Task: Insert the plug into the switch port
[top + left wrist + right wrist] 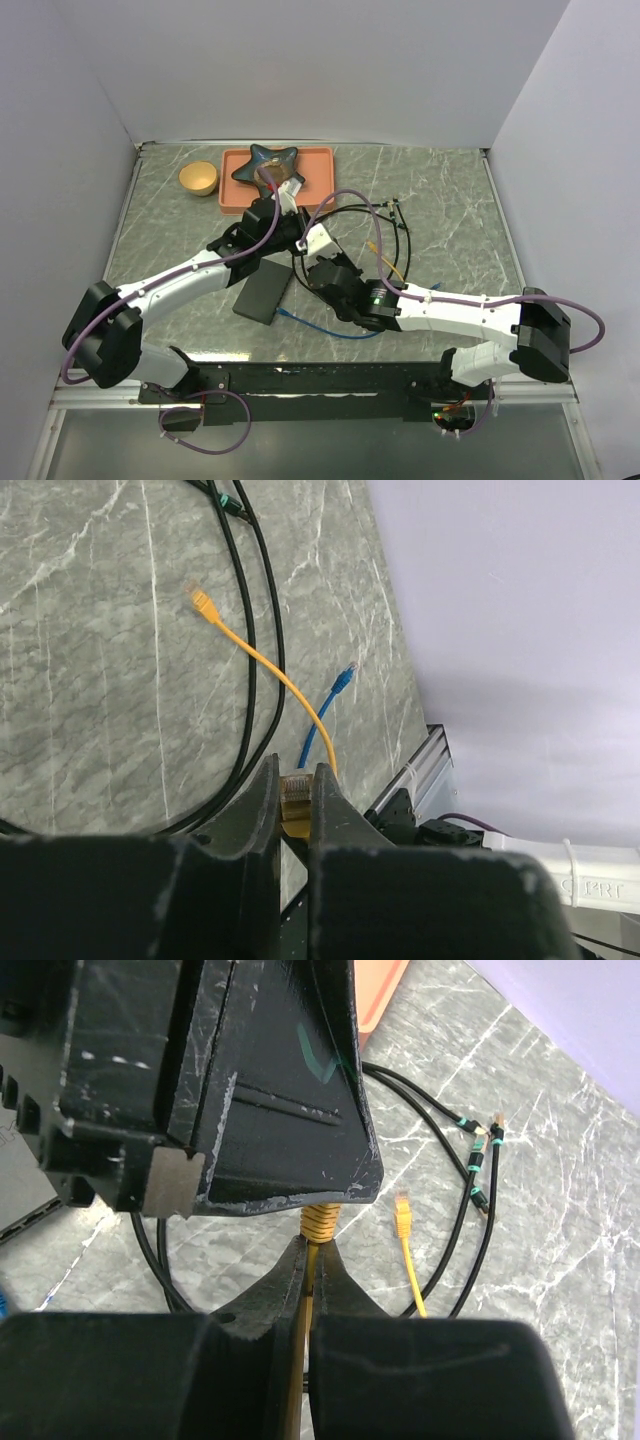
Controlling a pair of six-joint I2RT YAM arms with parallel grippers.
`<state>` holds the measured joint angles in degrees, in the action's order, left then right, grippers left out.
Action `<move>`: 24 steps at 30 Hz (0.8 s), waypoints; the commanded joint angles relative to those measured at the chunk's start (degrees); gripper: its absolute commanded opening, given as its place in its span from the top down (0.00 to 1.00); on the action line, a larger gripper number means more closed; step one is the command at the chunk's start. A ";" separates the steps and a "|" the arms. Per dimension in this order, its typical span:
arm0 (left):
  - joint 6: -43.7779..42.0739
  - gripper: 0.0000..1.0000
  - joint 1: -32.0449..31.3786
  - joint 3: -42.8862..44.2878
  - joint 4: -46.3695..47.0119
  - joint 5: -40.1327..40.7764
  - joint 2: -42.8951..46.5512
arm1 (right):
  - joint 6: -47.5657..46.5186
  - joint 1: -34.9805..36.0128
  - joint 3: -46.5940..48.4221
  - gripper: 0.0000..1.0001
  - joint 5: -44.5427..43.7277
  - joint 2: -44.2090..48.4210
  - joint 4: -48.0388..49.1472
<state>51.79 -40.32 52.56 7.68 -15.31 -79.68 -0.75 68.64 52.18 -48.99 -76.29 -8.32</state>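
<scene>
Switch port (pixel 263 292) lies flat on the grey marbled table (pixel 450 210), nearer the arm bases than the two wrists that meet above it. Nothing holds it. I cannot tell from the top view which narrow side carries the sockets. The orange-pink tray (pixel 318 160) sits at the far edge, well away from the work.

Both arms reach to the table's middle, so the two grippers work on the same short stretch of wire. The left gripper (pixel 296 780) has its jaws closed to a narrow slot, clamped on the plug (pixel 296 792), whose clear tip just shows between the fingers. The right gripper (pixel 313 1260) is pinched almost fully together on the yellow cable (pixel 415 1280), right behind the ribbed boot where the cable leaves the left fingers.

Two grips this close look like a hand-over or a re-seat. One holds the connector's pose while the other steadies the wire, so the plug cannot twist.

The cable's free end (pixel 203 602) lies loose among the black cables (pixel 250 630). It leaves slack, so there is no pull against the held end. The blue cable (pixel 322 730) lies beside them, untouched.

The plug is held off the table near the box and is not yet at any socket.
</scene>
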 commanded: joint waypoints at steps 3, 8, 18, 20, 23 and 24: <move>-0.81 0.99 -0.11 0.27 2.95 4.15 1.72 | 0.67 1.14 0.12 1.00 2.49 2.81 4.18; -1.52 0.99 -0.11 0.01 2.51 4.23 2.51 | 1.63 0.79 -0.77 0.88 5.04 4.40 5.24; -5.11 0.99 -0.11 -3.33 4.27 7.40 8.83 | 4.88 -7.89 -5.59 0.32 20.40 16.49 6.73; -6.70 0.99 -0.11 -4.82 5.84 8.10 11.11 | 4.80 -13.06 -8.14 0.29 33.84 21.07 8.13; -8.02 0.99 -0.03 -8.42 9.00 8.28 14.53 | 4.36 -16.51 -9.56 0.21 47.21 24.60 8.14; -8.37 0.99 -0.03 -9.13 11.10 8.28 15.34 | 4.10 -17.48 -9.47 0.18 48.71 25.13 8.14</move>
<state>46.48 -40.45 46.33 10.46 -8.45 -69.32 3.05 54.11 43.44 -18.74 -55.02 -3.57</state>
